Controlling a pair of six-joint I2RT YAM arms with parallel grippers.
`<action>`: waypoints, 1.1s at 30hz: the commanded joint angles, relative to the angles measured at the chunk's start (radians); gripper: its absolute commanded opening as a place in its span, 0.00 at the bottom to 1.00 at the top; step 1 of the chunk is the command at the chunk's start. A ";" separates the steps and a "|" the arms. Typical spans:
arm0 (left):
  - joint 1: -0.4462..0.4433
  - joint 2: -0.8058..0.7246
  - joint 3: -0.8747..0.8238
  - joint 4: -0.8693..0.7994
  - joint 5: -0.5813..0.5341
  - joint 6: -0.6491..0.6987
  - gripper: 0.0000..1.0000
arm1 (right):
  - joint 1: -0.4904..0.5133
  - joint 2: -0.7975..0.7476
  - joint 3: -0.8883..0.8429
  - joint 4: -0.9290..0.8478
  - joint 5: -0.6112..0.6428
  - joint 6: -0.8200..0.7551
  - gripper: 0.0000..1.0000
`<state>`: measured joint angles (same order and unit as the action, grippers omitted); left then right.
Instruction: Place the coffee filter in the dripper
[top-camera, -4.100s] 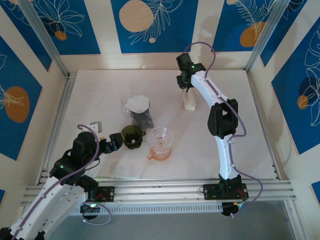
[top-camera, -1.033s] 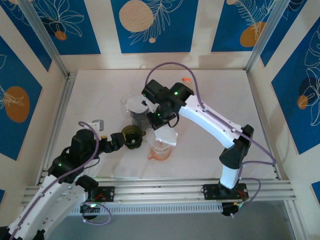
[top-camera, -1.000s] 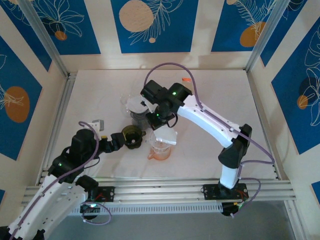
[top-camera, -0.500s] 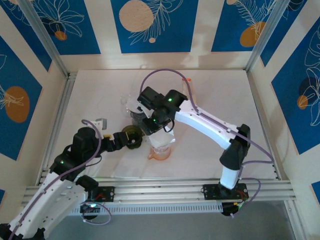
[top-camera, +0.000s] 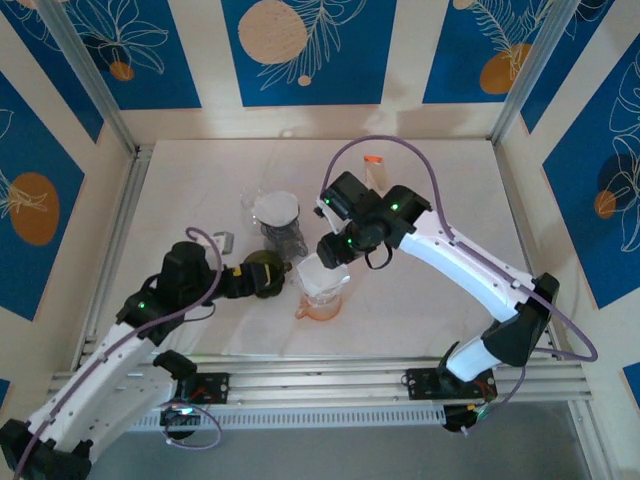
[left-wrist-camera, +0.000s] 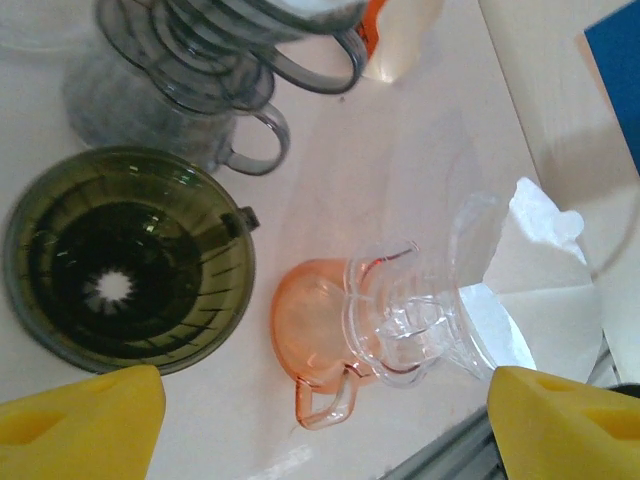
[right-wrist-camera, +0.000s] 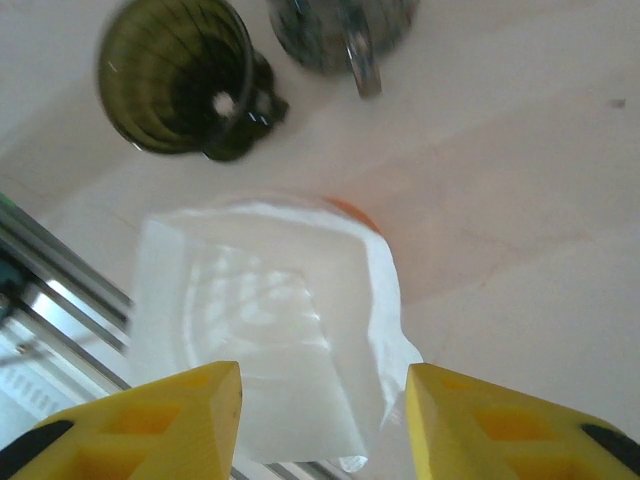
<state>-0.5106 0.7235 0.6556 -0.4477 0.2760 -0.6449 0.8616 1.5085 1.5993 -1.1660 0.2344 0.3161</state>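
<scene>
- Coffee filter (top-camera: 320, 273): white paper, thin and translucent, creased into a rough open pocket. It lies over the mouth of the clear dripper (top-camera: 323, 297) at mid-frame in the top view. One flap stands proud of the rim, so it looks draped more than seated.
- Handling, as I judge it: almost weightless, limp and easily crushed or torn. It is likely to lift or cling to a finger. Best pinched at a free edge or the folded seam, then nudged down lightly.
- The dripper stands on an orange-tinted cup with a handle. It is light plastic by the look, so it could tip under a push.
- Right gripper (right-wrist-camera: 322, 418): jaws moderately apart above the filter, nothing clamped between them.
- Left gripper (left-wrist-camera: 322, 425): jaws wide and empty, well above the tabletop (top-camera: 200, 180), just beside a dark green dripper (top-camera: 263, 272).
- A grey stack of drippers (top-camera: 282, 228) stands above that, capped in white.
</scene>
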 joint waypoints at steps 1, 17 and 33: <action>-0.006 0.064 0.056 0.068 0.104 0.020 0.84 | 0.001 -0.034 -0.042 -0.008 0.020 -0.002 0.46; -0.188 0.335 0.203 0.140 -0.015 0.099 0.50 | 0.013 -0.087 -0.166 0.054 0.029 0.038 0.11; -0.193 0.392 0.170 0.154 -0.021 0.093 0.45 | 0.023 -0.065 -0.221 0.088 0.031 0.042 0.07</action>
<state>-0.6926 1.1179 0.8299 -0.3134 0.2615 -0.5655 0.8780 1.4357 1.3914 -1.0843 0.2623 0.3466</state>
